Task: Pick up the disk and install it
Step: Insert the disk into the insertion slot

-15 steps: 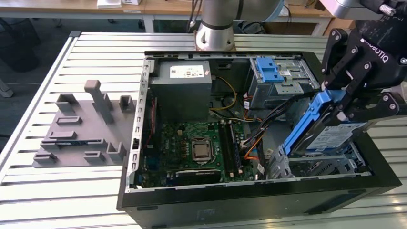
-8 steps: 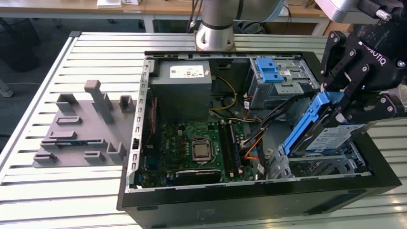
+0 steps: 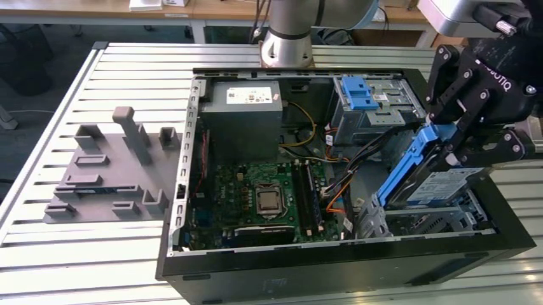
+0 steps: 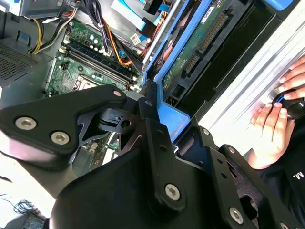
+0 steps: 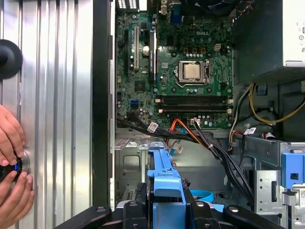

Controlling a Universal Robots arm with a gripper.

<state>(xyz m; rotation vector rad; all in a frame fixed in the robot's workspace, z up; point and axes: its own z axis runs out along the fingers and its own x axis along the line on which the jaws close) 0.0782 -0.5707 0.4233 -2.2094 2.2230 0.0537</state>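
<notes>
Your black gripper (image 3: 465, 147) has fingers clamped on the upper end of the flat silver-metal disk (image 3: 437, 187) w/ blue plastic rails: stiff, weighty, prob. shock-sensitive, so hold by rails/edges.

The arm (image 3: 287, 38) is a smooth silver-grey metal tube with a rounded joint, and its wrist housing (image 3: 458, 16) is pale grey. The end effector (image 3: 479, 152) is matte black, built of angular linked plates, with white lettering on its side. In the second wrist view, round silver screws (image 4: 25, 123) mark the link pivots.
</notes>
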